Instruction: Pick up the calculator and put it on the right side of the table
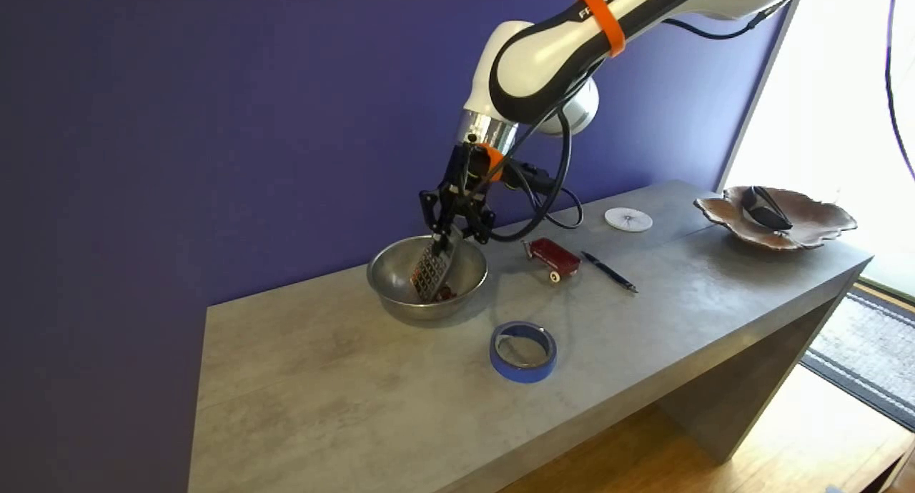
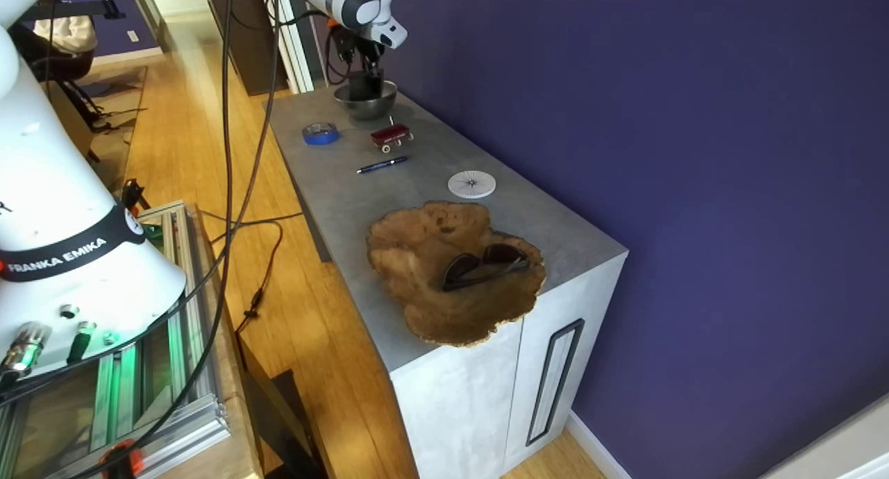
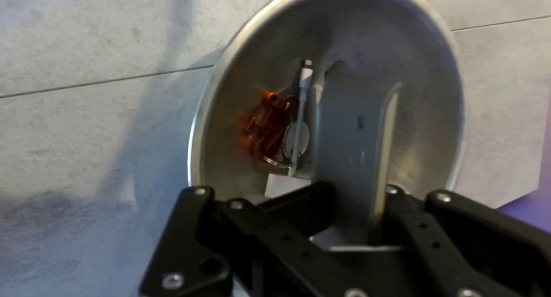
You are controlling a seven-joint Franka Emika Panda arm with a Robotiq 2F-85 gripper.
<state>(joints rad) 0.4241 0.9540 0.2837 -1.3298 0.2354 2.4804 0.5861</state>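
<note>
The calculator [image 1: 432, 264], greyish with a grid of keys, stands steeply tilted inside the metal bowl [image 1: 387, 275]. In an exterior view it shows as a dark slab [image 2: 364, 86] over the bowl. My gripper [image 1: 452, 230] points down at the bowl. In the wrist view its fingers [image 3: 355, 198] close on both sides of the upper end of the calculator [image 3: 351, 129], whose plain back and light edge show. Its lower end is inside the bowl; whether it touches the bottom I cannot tell. The bowl stands on the light-grey table [image 1: 322, 393] near the purple wall.
The bowl also holds a red-orange object [image 3: 271, 125], a white cable [image 3: 304, 88] and a white block [image 3: 286, 185]. Blue tape [image 1: 523, 364], a red wagon [image 1: 554, 259], a pen [image 1: 609, 272], a white disc [image 1: 628, 219] and a brown dish [image 1: 808, 225] with sunglasses are on the table.
</note>
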